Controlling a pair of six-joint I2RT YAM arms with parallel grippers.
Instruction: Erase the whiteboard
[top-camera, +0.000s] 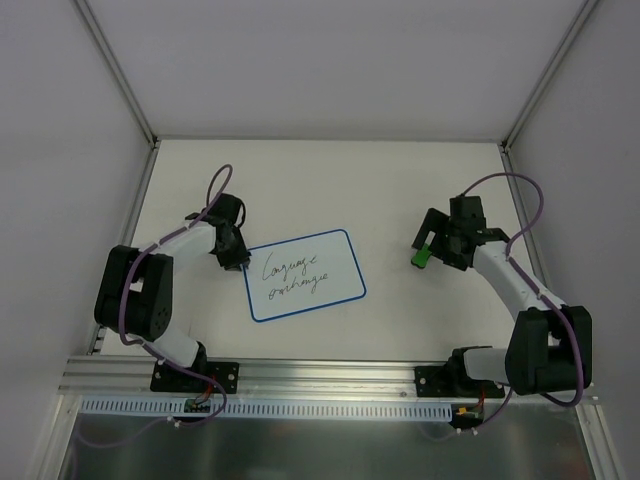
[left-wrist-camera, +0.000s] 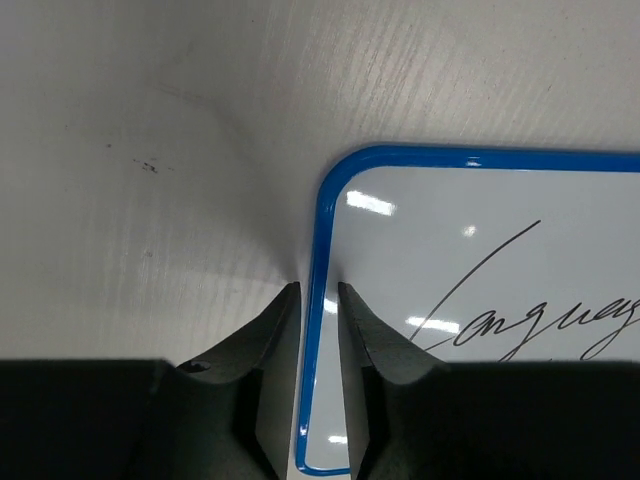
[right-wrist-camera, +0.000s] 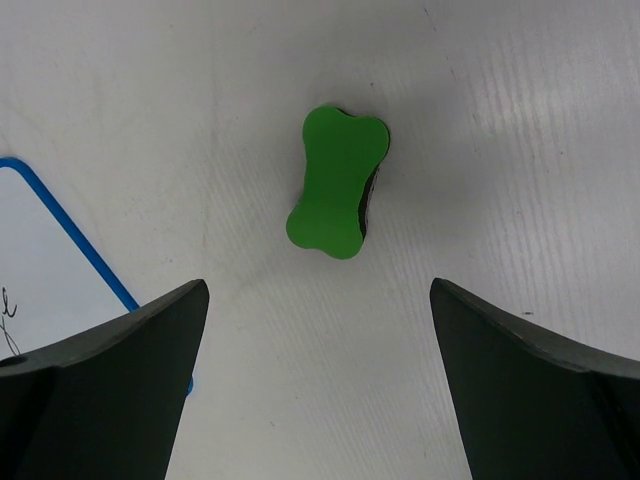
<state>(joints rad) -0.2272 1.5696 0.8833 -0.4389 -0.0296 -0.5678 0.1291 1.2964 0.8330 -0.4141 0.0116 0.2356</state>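
The left tool (left-wrist-camera: 318, 290) straddles the whiteboard's (top-camera: 305, 275) 9 o'clock rim, jaws narrow — pinching or not, I cannot tell — while the right tool (right-wrist-camera: 318, 285) hangs released over the eraser (right-wrist-camera: 335, 180) off its 3 o'clock side; flat on the tabletop (top-camera: 400, 180), the board looks light, stiff, slick, best pinned by that rim.

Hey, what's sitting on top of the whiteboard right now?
Only dark handwriting on the whiteboard. The left gripper straddles its left blue edge, hiding a strip of board beneath its fingers. The green eraser lies off it, on the table.
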